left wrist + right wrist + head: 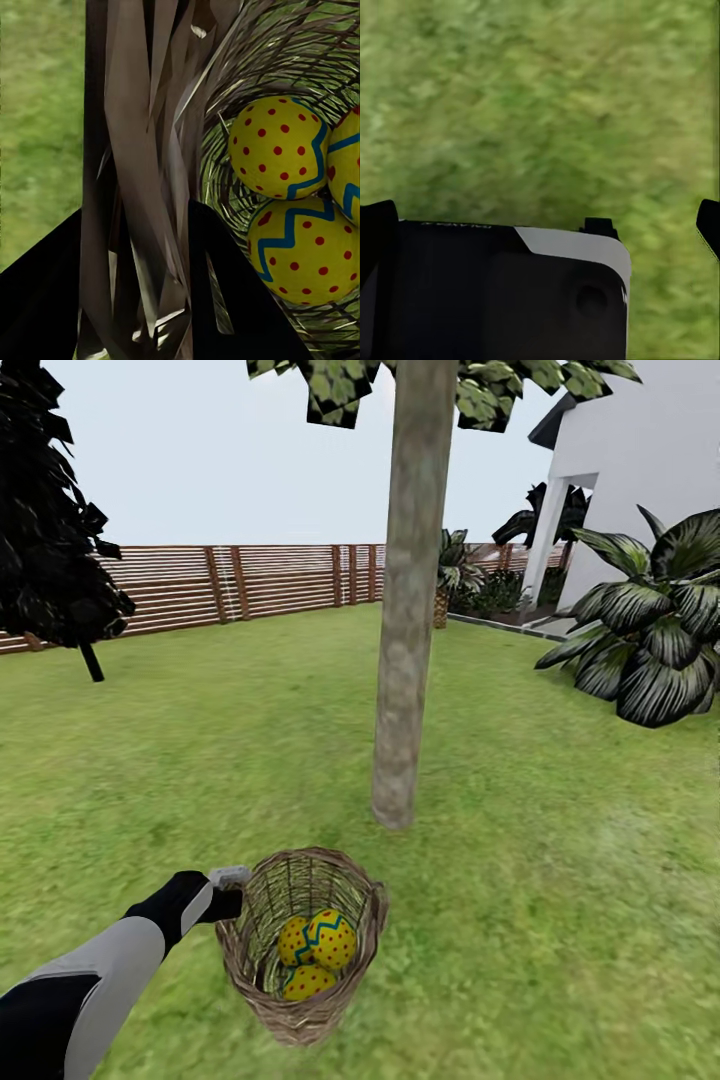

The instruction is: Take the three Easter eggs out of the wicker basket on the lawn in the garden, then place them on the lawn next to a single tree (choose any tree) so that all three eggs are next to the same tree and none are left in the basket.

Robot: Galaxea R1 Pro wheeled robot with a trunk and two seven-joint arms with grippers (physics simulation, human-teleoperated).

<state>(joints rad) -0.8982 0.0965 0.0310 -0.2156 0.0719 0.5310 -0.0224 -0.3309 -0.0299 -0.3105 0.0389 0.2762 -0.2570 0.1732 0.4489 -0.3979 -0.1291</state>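
My left end effector (232,892) pinches the basket (300,1010) rim, wall between its fingers; the basket hangs above the lawn (560,860) near the tree (405,690), three eggs (318,950) inside. A tug could tip it (eggs rolling away). Right end effector (540,217): spread.

The wicker basket (300,950) is brown open-weave cane, its flat strips dry and rough-edged in the left wrist view. The three Easter eggs (318,952) inside it look smooth and faintly glossy, like painted plastic. The tree (408,620) has smooth, matt, mottled grey-beige bark. The lawn (560,880) is short mottled grass. The far fence (240,582) is brown slatted wood.
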